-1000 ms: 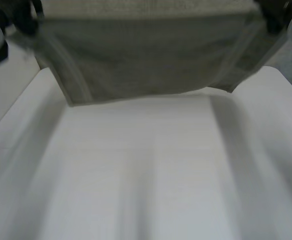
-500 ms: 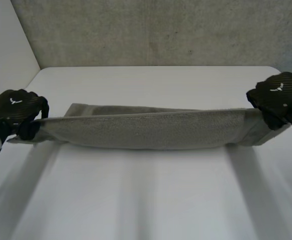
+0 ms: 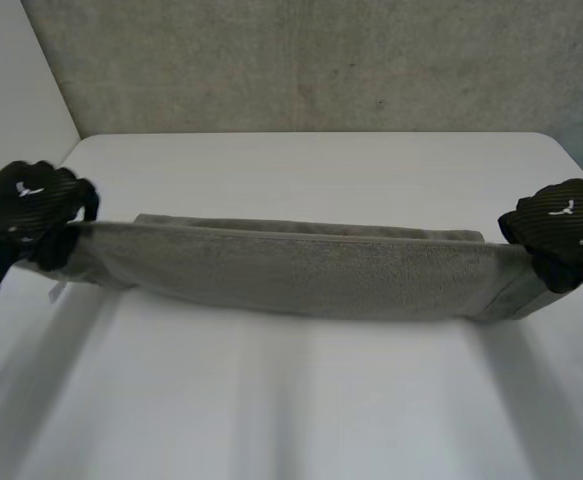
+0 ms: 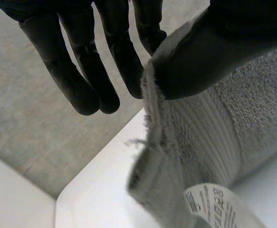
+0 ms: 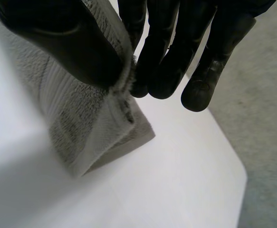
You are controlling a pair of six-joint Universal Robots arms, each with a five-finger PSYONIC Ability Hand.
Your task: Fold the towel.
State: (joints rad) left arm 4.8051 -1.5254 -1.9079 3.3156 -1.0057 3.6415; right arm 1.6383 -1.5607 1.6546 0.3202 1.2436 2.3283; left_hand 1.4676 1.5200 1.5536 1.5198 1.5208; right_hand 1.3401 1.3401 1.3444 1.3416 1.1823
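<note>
A grey towel (image 3: pixel 301 272) stretches across the white table (image 3: pixel 301 400) between my two hands, folded lengthwise with its lower layer resting on the table. My left hand (image 3: pixel 26 212) pinches the towel's left end between thumb and fingers. In the left wrist view the thumb (image 4: pixel 224 42) presses the towel (image 4: pixel 205 137) edge, and a white care label (image 4: pixel 214 206) hangs below. My right hand (image 3: pixel 563 232) pinches the right end. The right wrist view shows its thumb (image 5: pixel 67 42) clamping the towel (image 5: pixel 81 118) against the fingers (image 5: pixel 167 52).
A grey carpeted floor (image 3: pixel 301 60) lies beyond the table's far edge. Bare table surface spreads in front of the towel towards me.
The towel came down from hanging high before the camera to lying low across the table. Over the last half second both hands moved slightly, the towel's front edge settling nearer to me.
</note>
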